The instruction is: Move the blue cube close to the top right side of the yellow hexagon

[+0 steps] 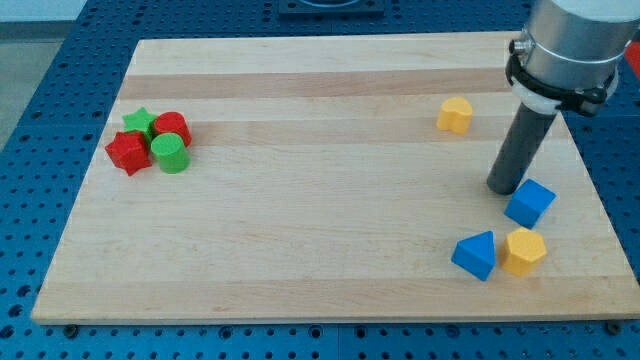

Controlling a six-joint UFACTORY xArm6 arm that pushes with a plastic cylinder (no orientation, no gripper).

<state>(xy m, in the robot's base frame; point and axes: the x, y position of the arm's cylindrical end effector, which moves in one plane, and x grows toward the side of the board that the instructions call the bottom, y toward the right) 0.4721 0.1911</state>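
The blue cube [530, 203] sits at the view's right on the wooden board [320, 180]. The yellow hexagon [524, 250] lies just below it, slightly to the left, with a small gap between them. My tip [505, 188] rests on the board at the cube's upper left, touching or nearly touching it. A blue triangular block [475, 255] lies right beside the hexagon on its left.
A second yellow block [455, 115] sits above and left of my tip. At the view's left is a cluster: a green star [139, 122], a red cylinder [172, 127], a red star-like block [128, 152] and a green cylinder [170, 153].
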